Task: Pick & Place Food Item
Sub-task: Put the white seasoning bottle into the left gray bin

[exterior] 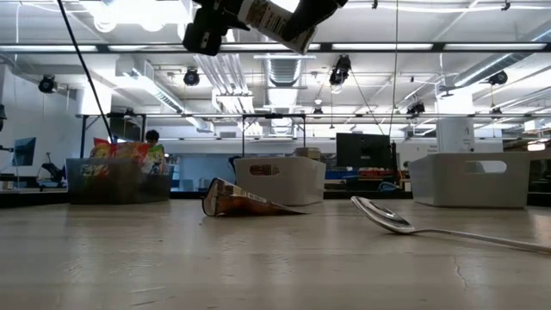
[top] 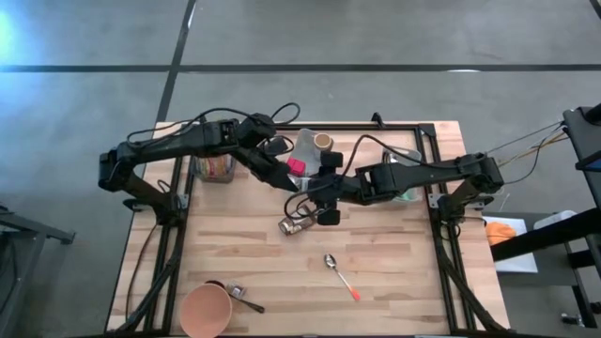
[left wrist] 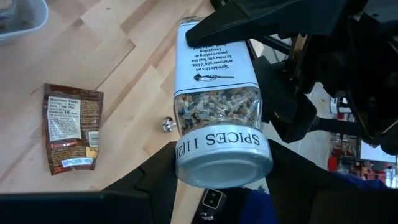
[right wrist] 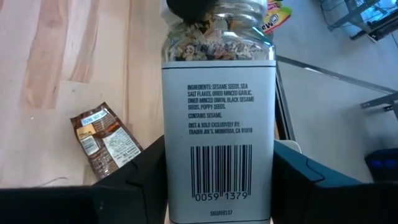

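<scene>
Surface: pale wooden table (top: 394,272) | Centre: brown snack packet (top: 294,225) lay flat | Nearer front: spoon (top: 340,273) with red-tipped handle | Front left corner: terracotta-coloured cup (top: 205,311) | Back left: clear bin (top: 212,170) of packets

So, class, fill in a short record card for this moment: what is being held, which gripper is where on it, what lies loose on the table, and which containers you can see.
held item: spice jar, lifted clear of the table
left gripper: at the jar's lid end
right gripper: a finger on each side of the jar's base
loose on table: brown packet, spoon
containers: orange cup at the near edge, snack bin on the left
</scene>
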Robot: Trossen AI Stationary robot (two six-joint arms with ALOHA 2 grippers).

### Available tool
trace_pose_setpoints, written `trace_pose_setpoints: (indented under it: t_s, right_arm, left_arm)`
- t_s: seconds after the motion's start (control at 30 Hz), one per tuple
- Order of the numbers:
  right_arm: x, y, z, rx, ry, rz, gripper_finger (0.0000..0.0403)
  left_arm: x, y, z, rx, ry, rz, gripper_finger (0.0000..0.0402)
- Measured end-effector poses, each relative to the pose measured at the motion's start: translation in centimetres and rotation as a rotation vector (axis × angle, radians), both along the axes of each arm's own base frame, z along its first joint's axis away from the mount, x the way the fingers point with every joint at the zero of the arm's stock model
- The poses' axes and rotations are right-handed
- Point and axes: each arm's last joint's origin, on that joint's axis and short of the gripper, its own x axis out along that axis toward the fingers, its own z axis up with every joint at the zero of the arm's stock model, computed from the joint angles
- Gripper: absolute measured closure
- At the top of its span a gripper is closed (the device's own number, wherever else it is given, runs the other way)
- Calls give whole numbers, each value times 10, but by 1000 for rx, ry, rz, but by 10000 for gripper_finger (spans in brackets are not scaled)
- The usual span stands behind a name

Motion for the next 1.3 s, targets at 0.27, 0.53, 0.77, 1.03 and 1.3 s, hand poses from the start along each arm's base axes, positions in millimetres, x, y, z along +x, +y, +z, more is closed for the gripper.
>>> trace_pose_setpoints:
  t_s: [0.27,0.53,0.77,1.03,1.3]
  right_arm:
    - [0,0,1,27,-23,-27,214]
    - [-4,1,5,129,-63,-74,214]
    - [-17,1,31,282,-222,-107,214]
    - [-34,-7,63,451,-515,61,214]
    - [-59,-29,62,556,-852,189,214]
  left_arm:
    - [-4,-1,6,77,-63,-56,132]
    - [-26,-5,31,155,-154,-33,22]
    - [-63,-13,68,458,-321,74,16]
    - [-82,-23,92,673,-551,167,22]
    - [-72,-24,86,727,-761,201,65]
